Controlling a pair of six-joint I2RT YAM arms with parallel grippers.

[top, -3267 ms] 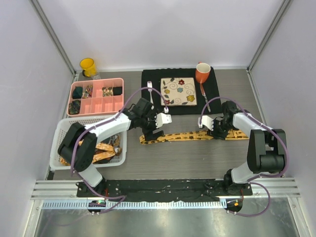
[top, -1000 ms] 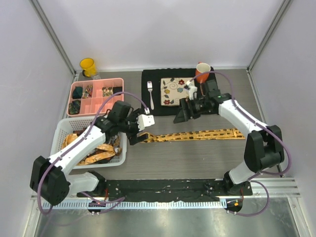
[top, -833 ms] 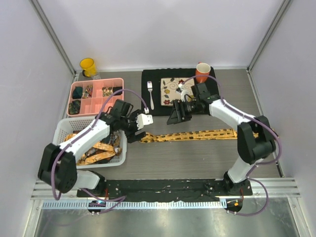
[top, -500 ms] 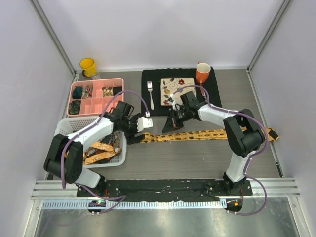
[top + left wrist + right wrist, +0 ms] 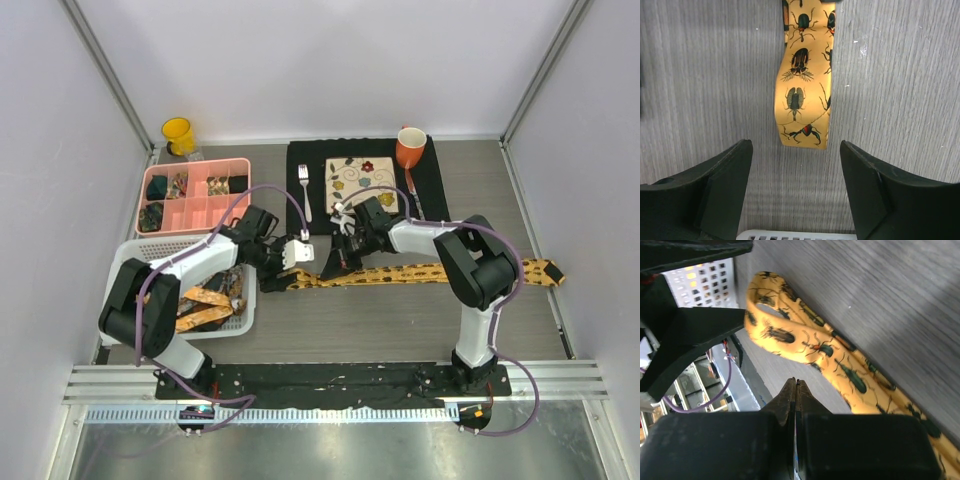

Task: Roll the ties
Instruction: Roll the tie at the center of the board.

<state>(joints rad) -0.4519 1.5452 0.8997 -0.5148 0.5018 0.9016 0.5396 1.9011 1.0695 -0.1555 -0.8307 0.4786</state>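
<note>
Over folded tie (image 5: 802, 100) — left end effector (image 5: 795, 152) wide apart, empty; right end effector (image 5: 796, 384) closed, empty.

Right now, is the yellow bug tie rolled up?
Not rolled: the tie lies stretched along the table, only its end curled into a small loop.

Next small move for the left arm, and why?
Probably lower the left gripper and close it on the tie at its folded end: its open jaws flank that fold without touching it, and the shut right gripper seems to hold nothing.
</note>
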